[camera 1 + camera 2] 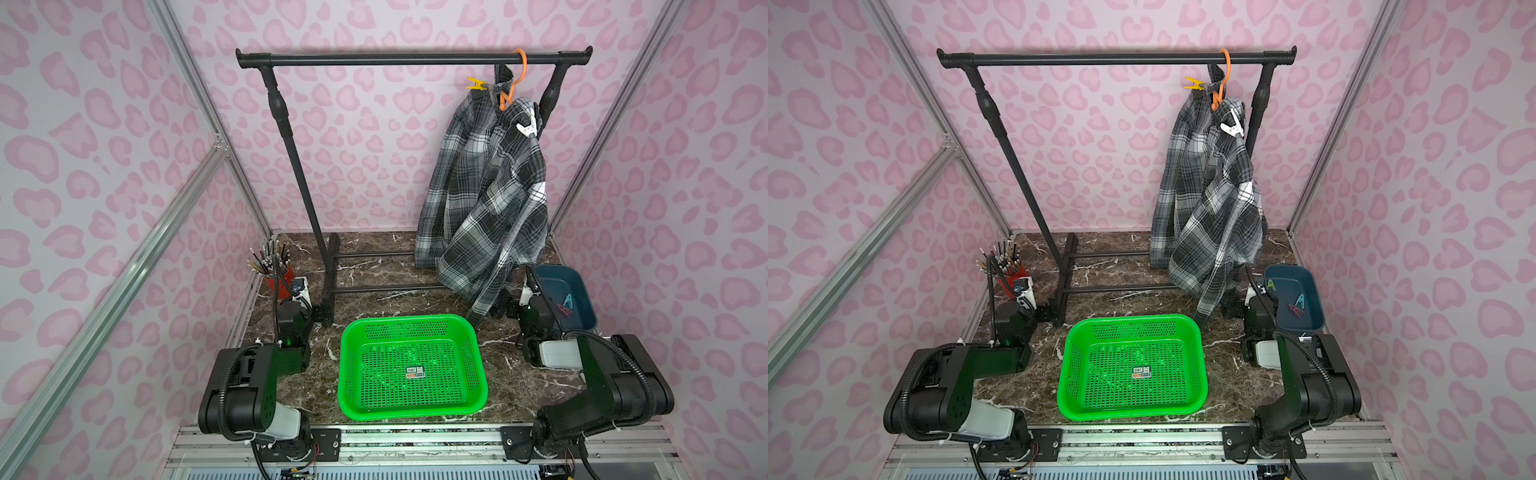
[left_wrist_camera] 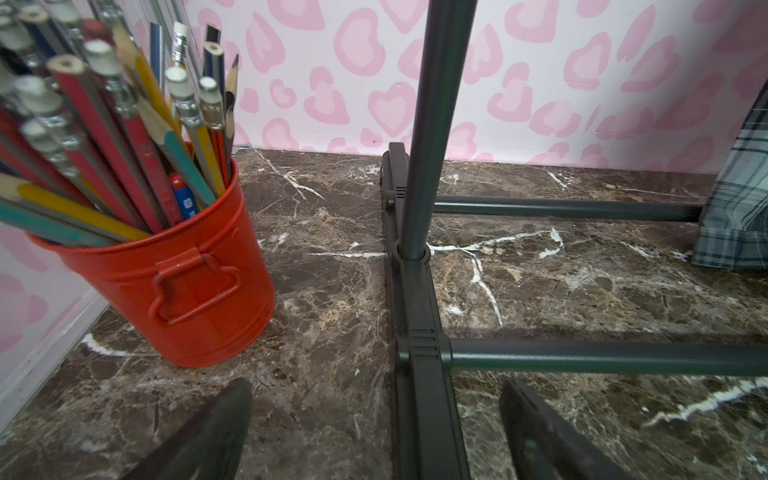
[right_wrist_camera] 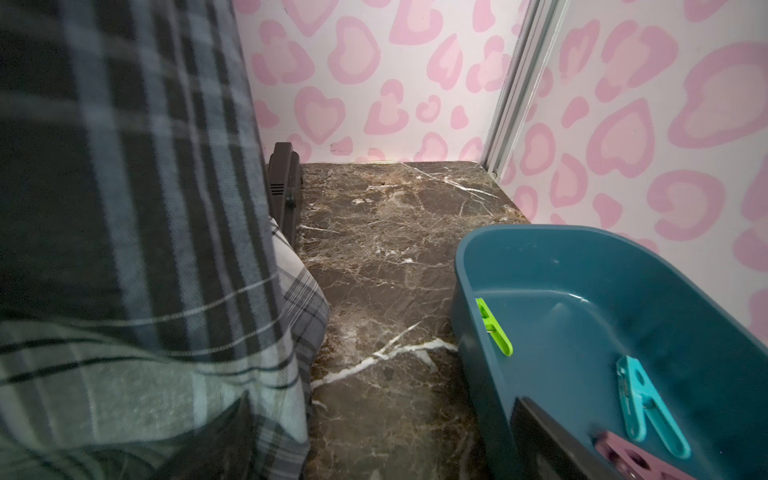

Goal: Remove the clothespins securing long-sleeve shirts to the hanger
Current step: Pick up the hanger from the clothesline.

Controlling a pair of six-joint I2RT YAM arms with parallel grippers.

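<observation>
The plaid long-sleeve shirt (image 1: 486, 187) (image 1: 1212, 199) hangs on the orange hanger (image 1: 520, 68) (image 1: 1226, 68) at the right end of the rack bar. A yellow clothespin (image 1: 476, 85) (image 1: 1195, 84) grips one shoulder and a white clothespin (image 1: 526, 127) (image 1: 1233, 125) the other. Both grippers are low on the table, far below the clothespins. My left gripper (image 1: 319, 314) (image 2: 374, 390) is open, its fingers on either side of the rack's foot. My right gripper (image 1: 500, 308) (image 3: 382, 411) is open beside the shirt's hem (image 3: 124, 291), with only marble between its fingers.
The black garment rack (image 1: 411, 59) spans the back. A green basket (image 1: 409, 319) sits front and centre. A blue bin (image 1: 557, 269) (image 3: 469, 266) at the right holds green, teal and pink clips. A red bucket of pencils (image 1: 280, 284) (image 2: 187, 282) stands at the left.
</observation>
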